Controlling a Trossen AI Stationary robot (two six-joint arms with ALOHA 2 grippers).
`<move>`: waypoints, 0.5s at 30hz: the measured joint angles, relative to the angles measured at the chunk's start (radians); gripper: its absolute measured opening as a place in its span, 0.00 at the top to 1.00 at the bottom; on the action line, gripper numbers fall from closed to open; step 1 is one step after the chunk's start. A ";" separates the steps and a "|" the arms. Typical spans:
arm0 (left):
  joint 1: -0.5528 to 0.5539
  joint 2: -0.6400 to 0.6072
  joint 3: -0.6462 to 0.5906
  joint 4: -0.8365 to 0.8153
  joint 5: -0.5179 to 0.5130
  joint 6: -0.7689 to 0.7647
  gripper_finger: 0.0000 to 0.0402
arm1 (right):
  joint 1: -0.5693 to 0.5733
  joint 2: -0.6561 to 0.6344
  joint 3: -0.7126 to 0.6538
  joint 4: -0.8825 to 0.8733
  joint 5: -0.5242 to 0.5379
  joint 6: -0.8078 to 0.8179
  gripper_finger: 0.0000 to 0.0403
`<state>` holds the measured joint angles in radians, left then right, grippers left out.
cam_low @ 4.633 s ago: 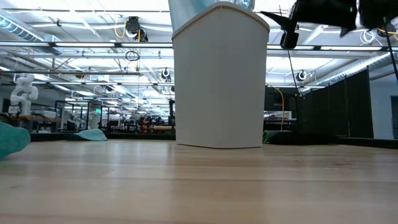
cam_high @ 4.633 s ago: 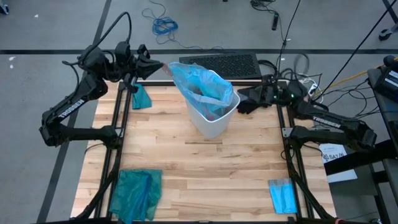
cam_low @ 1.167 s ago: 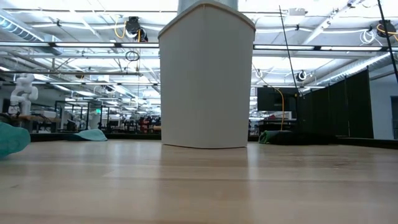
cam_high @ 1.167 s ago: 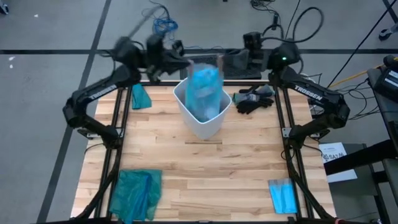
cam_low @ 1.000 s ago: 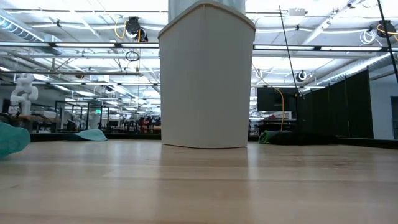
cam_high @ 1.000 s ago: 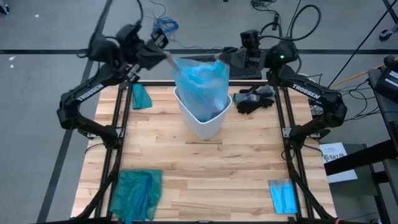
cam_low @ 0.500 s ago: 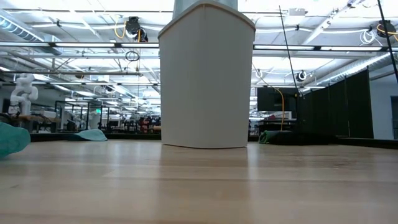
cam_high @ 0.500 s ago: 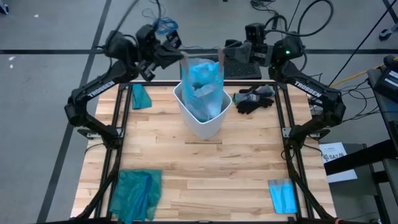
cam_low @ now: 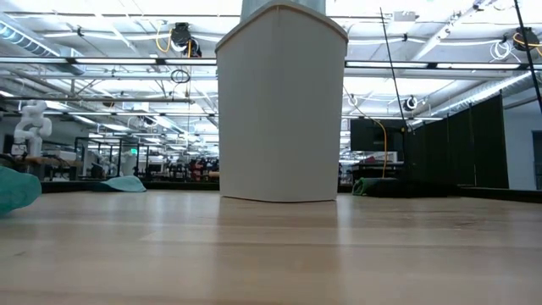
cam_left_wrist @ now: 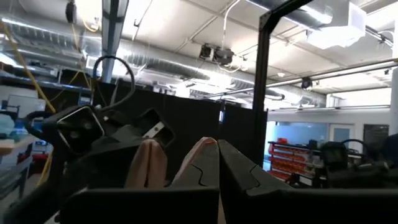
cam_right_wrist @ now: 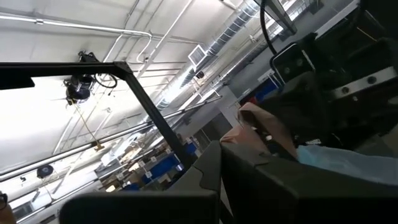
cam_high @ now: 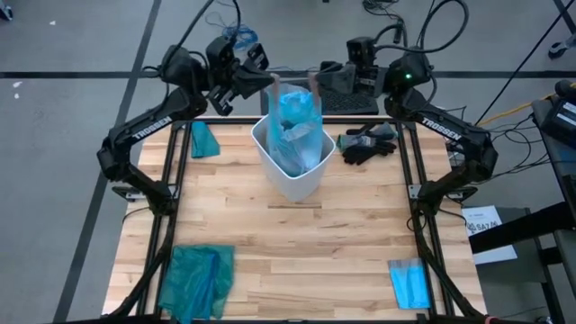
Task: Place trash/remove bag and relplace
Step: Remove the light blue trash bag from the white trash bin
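Bag (cam_high: 296, 121) drawn narrower above bin (cam_high: 292, 171) than second ago; top pinched by left gripper (cam_high: 269, 81) and right gripper (cam_high: 317, 79); removal judged underway.

Both arms are raised, left end effector (cam_high: 273, 81) and right end effector (cam_high: 314, 79) clamped.

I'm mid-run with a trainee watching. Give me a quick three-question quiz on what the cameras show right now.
1. True or false: the light-blue bag lies flat on the table.
2. Which tools grip the bag? A) left tool only B) right tool only C) both
3. Fill in: the bag hangs above and into the white ____.

Key: 1. False; it is held up, its lower part in the bin. 2. C; both are shut on its top. 3. bin.
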<state>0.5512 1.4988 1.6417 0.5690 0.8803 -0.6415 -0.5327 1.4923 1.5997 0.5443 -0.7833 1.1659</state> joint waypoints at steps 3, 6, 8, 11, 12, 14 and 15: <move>-0.010 0.018 0.000 0.001 0.000 0.000 1.00 | 0.007 0.011 0.000 0.004 0.000 0.000 1.00; -0.011 0.039 0.000 -0.002 0.000 0.000 1.00 | 0.017 0.014 0.000 -0.004 -0.005 -0.004 1.00; -0.010 0.047 0.000 -0.007 -0.003 -0.005 1.00 | 0.023 0.014 0.000 -0.024 -0.006 -0.022 1.00; -0.010 0.052 0.000 -0.005 -0.006 -0.005 1.00 | 0.025 0.014 0.000 -0.061 -0.010 -0.046 1.00; -0.011 0.052 0.000 -0.004 -0.005 -0.006 1.00 | 0.024 0.014 0.000 -0.068 -0.010 -0.052 1.00; -0.011 0.052 0.000 -0.003 -0.005 -0.002 1.00 | 0.029 0.014 0.000 -0.076 -0.010 -0.062 1.00; -0.010 0.052 0.000 -0.007 -0.005 0.001 1.00 | 0.032 0.017 0.000 -0.076 -0.010 -0.068 1.00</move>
<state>0.5407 1.5509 1.6413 0.5624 0.8749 -0.6407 -0.5004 1.5091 1.5997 0.4683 -0.7929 1.0976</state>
